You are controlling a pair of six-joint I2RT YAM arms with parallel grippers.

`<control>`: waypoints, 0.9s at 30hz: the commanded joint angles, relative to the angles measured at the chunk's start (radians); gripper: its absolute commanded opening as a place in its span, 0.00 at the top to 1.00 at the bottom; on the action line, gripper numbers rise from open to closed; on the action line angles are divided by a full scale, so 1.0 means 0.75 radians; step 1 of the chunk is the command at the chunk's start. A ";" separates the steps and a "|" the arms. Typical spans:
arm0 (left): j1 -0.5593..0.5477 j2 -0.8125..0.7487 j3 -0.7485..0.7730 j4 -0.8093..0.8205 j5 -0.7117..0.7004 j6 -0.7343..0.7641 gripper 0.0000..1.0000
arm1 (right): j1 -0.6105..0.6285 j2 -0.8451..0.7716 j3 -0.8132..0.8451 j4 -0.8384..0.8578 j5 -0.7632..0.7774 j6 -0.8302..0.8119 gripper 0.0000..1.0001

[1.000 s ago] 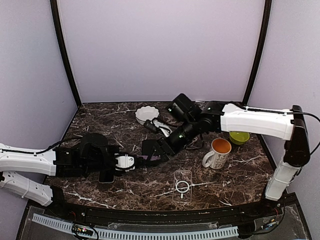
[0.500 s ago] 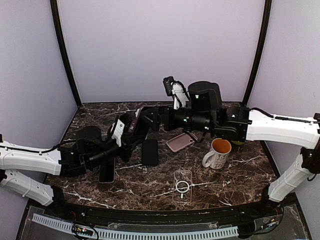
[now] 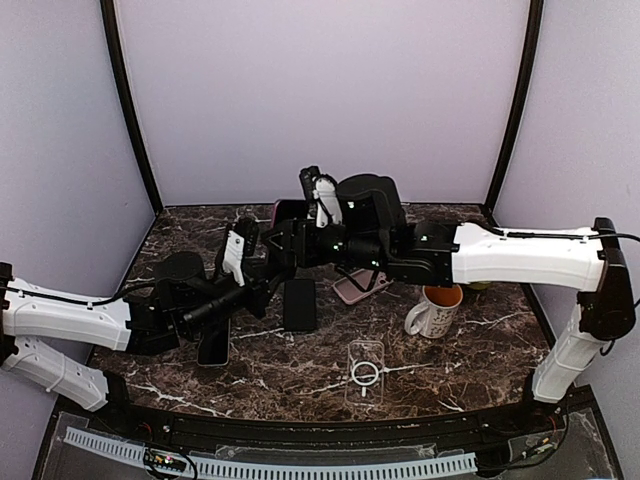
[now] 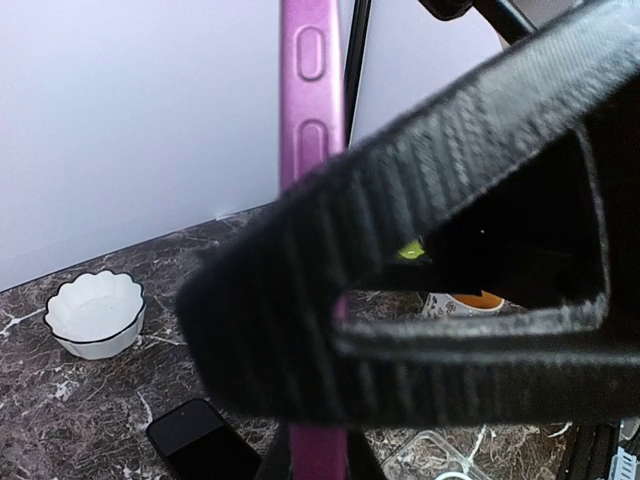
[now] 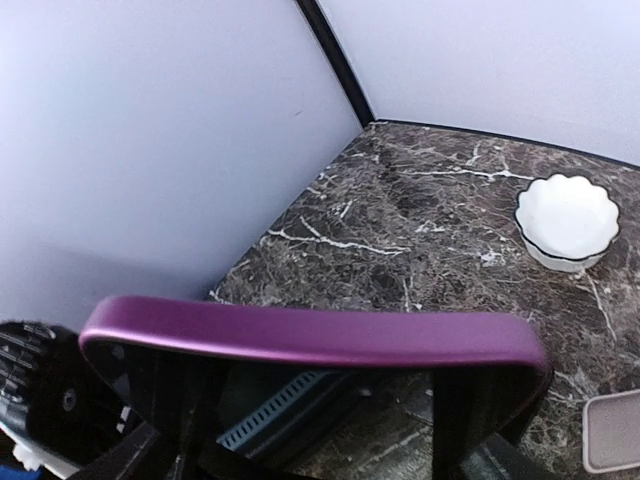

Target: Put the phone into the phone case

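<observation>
A purple phone case (image 3: 283, 213) is held upright in the air above the middle of the table, between both grippers. My left gripper (image 3: 250, 252) is shut on it from the left; its buttoned edge (image 4: 312, 120) runs straight up between the fingers. My right gripper (image 3: 297, 240) is shut on it from the right; its top rim (image 5: 310, 338) spans the right wrist view. The face below the rim is dark and glossy, and I cannot tell whether a phone is inside. A black phone (image 3: 299, 304) lies flat on the table below and also shows in the left wrist view (image 4: 195, 445).
A second black phone (image 3: 213, 347) lies at the front left. A pink slab (image 3: 358, 288) lies by the white mug (image 3: 437, 305). A clear case with a ring (image 3: 365, 368) lies near the front edge. A white scalloped bowl (image 5: 567, 220) stands at the back.
Both grippers have risen higher above the table, and the right one has closed on the purple case. The right arm has swung up and to the left, uncovering the black phone and the pink slab.
</observation>
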 commanded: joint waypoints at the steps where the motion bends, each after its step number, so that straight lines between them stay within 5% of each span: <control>1: 0.003 -0.024 0.010 0.147 0.023 -0.017 1.00 | 0.003 0.034 0.059 0.056 0.025 -0.006 0.42; 3: 0.003 -0.016 0.015 0.126 0.048 -0.024 1.00 | 0.003 0.031 0.066 0.025 0.040 -0.012 0.60; 4: 0.002 -0.011 0.017 0.097 0.056 -0.037 0.87 | 0.003 0.021 0.065 0.007 0.057 -0.018 0.68; 5: 0.003 -0.010 0.023 0.078 0.073 -0.045 0.62 | 0.002 0.006 0.059 -0.025 0.078 -0.026 0.74; 7: 0.003 -0.011 0.028 0.006 0.079 -0.070 0.30 | 0.003 -0.038 0.022 -0.095 0.146 -0.033 0.84; 11: 0.003 -0.051 0.027 -0.194 0.043 -0.061 0.06 | 0.005 -0.129 -0.085 -0.294 0.318 0.026 0.99; 18: 0.005 -0.069 0.038 -0.458 0.016 0.010 0.02 | 0.044 -0.173 -0.282 -0.709 0.340 0.336 1.00; 27: 0.005 0.062 0.137 -0.689 -0.015 -0.072 0.02 | 0.242 -0.053 -0.298 -0.875 0.496 0.754 1.00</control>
